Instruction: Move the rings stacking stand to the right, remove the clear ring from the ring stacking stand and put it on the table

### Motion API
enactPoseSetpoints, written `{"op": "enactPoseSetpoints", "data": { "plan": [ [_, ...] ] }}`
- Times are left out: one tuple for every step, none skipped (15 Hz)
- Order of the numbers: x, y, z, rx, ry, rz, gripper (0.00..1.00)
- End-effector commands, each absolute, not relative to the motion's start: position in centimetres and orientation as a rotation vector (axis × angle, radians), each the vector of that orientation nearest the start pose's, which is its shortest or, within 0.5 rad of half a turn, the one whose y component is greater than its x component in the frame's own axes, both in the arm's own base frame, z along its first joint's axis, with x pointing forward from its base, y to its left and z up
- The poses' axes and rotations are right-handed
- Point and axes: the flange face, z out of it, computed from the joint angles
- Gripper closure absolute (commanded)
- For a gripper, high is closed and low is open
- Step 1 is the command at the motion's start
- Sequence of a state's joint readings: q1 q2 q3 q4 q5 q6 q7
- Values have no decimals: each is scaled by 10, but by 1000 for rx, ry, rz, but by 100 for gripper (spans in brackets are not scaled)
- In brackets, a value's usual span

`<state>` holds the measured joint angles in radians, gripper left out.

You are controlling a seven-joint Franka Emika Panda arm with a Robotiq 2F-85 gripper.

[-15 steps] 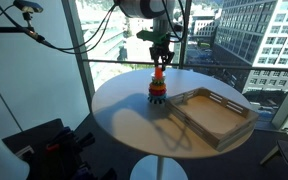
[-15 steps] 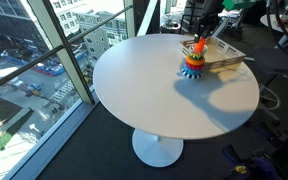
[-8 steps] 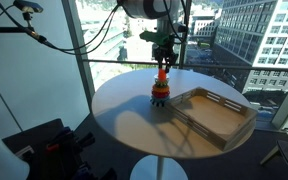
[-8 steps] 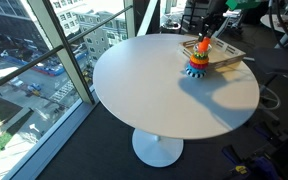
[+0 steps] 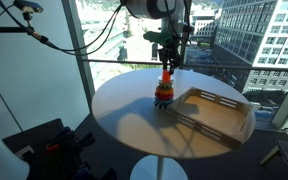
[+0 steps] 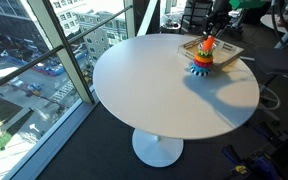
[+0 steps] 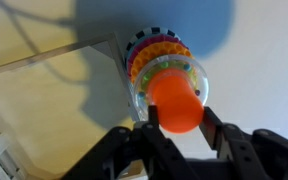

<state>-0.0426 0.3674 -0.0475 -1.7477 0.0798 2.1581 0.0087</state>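
Observation:
The rings stacking stand [image 5: 165,93] stands on the round white table [image 5: 124,115] right against the wooden tray's corner. It also shows in an exterior view [image 6: 202,62] and in the wrist view [image 7: 156,62]. My gripper [image 5: 167,64] comes straight down on it and is shut on its orange-red peg top [image 7: 174,102]. The gripper also shows in an exterior view [image 6: 208,40] and in the wrist view [image 7: 174,118]. The clear ring [image 7: 187,70] sits on the stack just under the peg top, with coloured rings below it.
The rectangular wooden tray [image 5: 224,118] lies on the table beside the stand and also shows in an exterior view [image 6: 230,52] and in the wrist view [image 7: 44,110]. Floor-to-ceiling windows stand behind the table. Cables and equipment lie on the floor.
My gripper and the stand have slid across the table towards the tray. The tray has turned slightly where the stand meets it.

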Motion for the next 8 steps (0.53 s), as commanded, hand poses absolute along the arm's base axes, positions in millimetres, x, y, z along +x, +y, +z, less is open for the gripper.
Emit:
{"op": "enactPoseSetpoints", "data": {
  "plan": [
    [649,-63,377,-3075,292,-107,79],
    [649,-65,377,-3076,304,-111,79],
    [649,-67,377,-3076,312,-114,79],
    [649,-69,377,-3076,325,-118,79],
    [650,-71,377,-3076,344,-122,79],
    [650,-73,377,-3073,356,-124,79],
    [650,-75,377,-3069,372,-127,79],
    [650,-78,378,-3064,386,-131,79]
  ]
}}
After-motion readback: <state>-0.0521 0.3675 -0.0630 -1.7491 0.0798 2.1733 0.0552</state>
